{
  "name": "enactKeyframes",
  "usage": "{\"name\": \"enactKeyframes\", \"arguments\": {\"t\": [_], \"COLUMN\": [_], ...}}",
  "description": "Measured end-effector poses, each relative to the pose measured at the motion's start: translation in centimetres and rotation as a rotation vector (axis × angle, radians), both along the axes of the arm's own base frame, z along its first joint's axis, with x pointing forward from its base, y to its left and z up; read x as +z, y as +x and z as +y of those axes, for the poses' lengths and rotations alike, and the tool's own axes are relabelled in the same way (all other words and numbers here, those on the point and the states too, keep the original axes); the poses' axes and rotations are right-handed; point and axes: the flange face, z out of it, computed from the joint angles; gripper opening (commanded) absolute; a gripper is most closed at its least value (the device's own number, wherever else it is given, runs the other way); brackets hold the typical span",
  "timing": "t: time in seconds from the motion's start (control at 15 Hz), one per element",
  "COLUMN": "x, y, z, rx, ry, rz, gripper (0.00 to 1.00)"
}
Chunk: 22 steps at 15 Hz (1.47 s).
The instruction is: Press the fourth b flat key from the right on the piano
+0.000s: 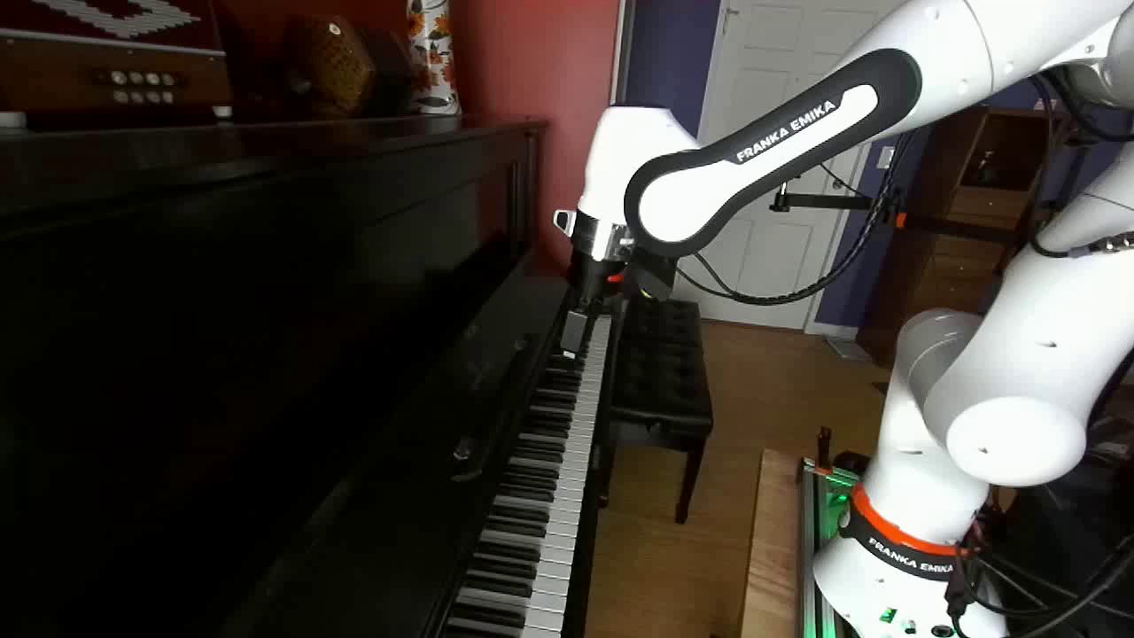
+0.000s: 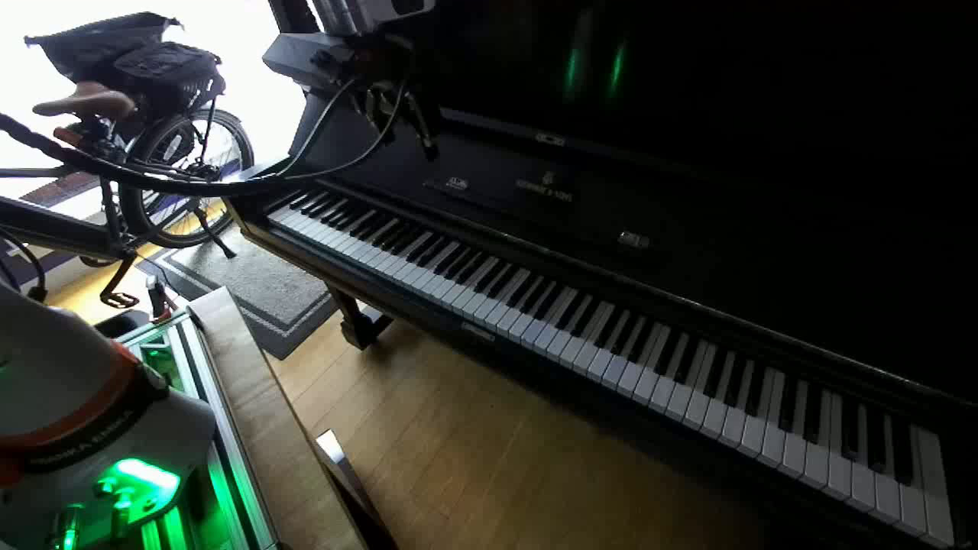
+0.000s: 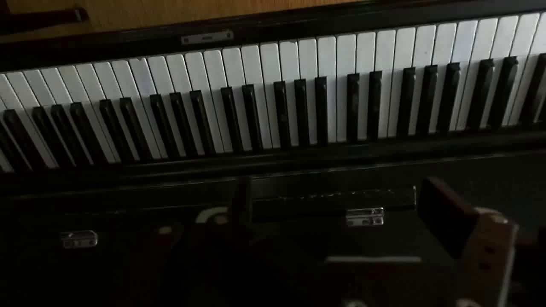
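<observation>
The glossy black upright piano (image 1: 266,292) stands along the left in an exterior view and fills the right in an exterior view (image 2: 726,229). Its long row of keys (image 2: 527,305) crosses the wrist view (image 3: 298,64), white key fronts toward the top. My gripper (image 3: 341,202) is open and empty in the wrist view, its fingers apart over the dark panel behind the keys. In an exterior view the gripper (image 2: 412,130) hangs above the key row, apart from it. In an exterior view the wrist camera is beside the gripper (image 1: 571,353).
A black bench (image 1: 660,363) stands beside the keyboard. A wooden table (image 1: 766,540) bears the robot base. An accordion (image 1: 115,62) and a floral vase (image 1: 432,62) stand on the piano top. A bicycle (image 2: 183,145) and a grey mat (image 2: 267,283) lie beyond.
</observation>
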Motion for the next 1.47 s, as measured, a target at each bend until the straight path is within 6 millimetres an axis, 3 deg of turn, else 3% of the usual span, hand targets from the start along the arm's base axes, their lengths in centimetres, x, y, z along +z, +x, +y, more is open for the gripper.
{"name": "enactKeyframes", "arguments": {"t": [0.73,1.2,1.47], "x": [0.0,-0.3,-2.5], "y": [0.2,4.2,6.7], "z": [-0.3,-7.5,-9.4], "rx": [-0.014,-0.172,-0.132], "ry": [-0.002,0.003,-0.004], "rz": [0.002,0.018,0.089], "gripper": [1.0,1.0,1.0]}}
